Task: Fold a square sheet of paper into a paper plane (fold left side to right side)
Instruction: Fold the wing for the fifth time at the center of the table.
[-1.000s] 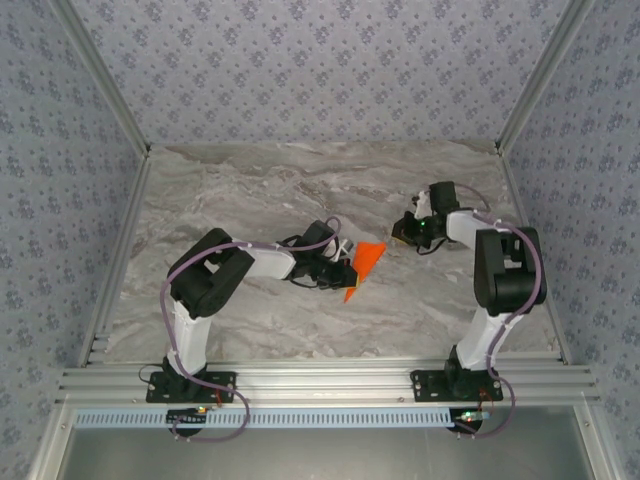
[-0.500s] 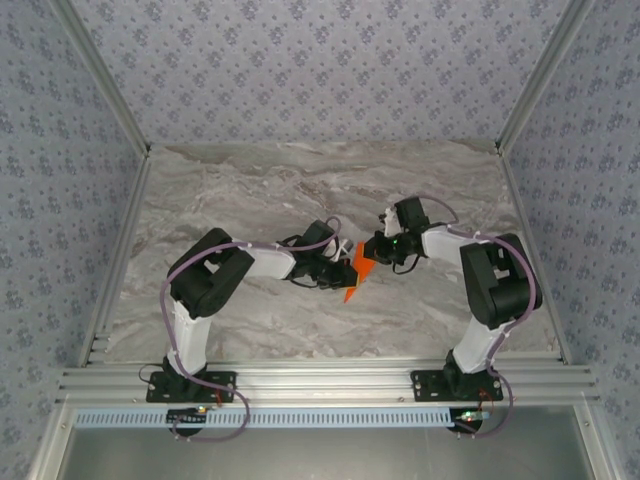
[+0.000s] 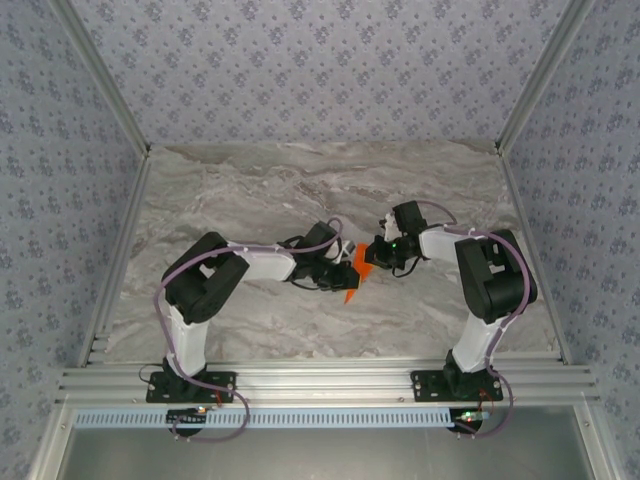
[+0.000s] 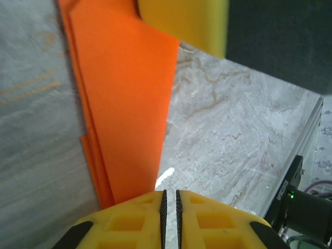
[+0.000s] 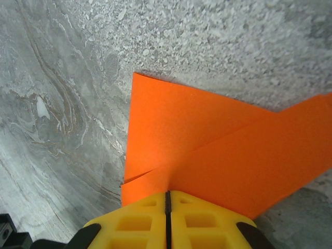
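Note:
The orange-red sheet of paper (image 3: 357, 272) lies on the marbled table, folded in layers into a narrow pointed wedge. In the left wrist view the paper (image 4: 124, 104) runs to the left of my left gripper (image 4: 169, 192). Its jaws stand open by a thin slit with bare table showing through and nothing between them. My right gripper (image 5: 167, 193) is shut, its tips resting on the paper's (image 5: 207, 135) layered edge where a diagonal flap crosses. From above, the left gripper (image 3: 345, 268) and right gripper (image 3: 376, 254) meet at the paper from either side.
An aluminium frame rail (image 3: 320, 380) runs along the near edge and up both sides, with patterned walls behind. The right gripper's yellow finger (image 4: 181, 21) and dark arm loom at the far end of the paper in the left wrist view.
The right arm swung left from the open table onto the paper's right end. The left gripper's jaws parted slightly. The paper now shows less.

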Motion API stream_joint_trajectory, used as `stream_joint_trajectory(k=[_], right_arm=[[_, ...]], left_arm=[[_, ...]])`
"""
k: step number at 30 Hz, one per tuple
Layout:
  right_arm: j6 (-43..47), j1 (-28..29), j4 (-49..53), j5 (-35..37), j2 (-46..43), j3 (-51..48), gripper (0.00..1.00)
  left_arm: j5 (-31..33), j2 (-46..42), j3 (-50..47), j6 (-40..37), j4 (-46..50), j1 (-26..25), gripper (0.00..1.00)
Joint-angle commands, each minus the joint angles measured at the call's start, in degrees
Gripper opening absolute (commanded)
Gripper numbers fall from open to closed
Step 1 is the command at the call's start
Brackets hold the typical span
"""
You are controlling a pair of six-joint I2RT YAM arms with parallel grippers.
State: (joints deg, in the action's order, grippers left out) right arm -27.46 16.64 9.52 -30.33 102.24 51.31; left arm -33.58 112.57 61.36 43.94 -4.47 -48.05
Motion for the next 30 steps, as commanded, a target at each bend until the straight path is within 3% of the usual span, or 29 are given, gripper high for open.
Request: stream_joint_trajectory(k=[1,30], right_arm=[[0.46,-0.03,3.92,4.26,2.44,0.11,0.1],[1.48,0.42,6.54,6.73,2.53,0.99,0.1]], left_arm=[[-1.07,-2.36,1.43,-1.28,3.0,-1.25,0.15],[2.98,-0.45,1.31,-3.49,8.95,-2.58,0.16]])
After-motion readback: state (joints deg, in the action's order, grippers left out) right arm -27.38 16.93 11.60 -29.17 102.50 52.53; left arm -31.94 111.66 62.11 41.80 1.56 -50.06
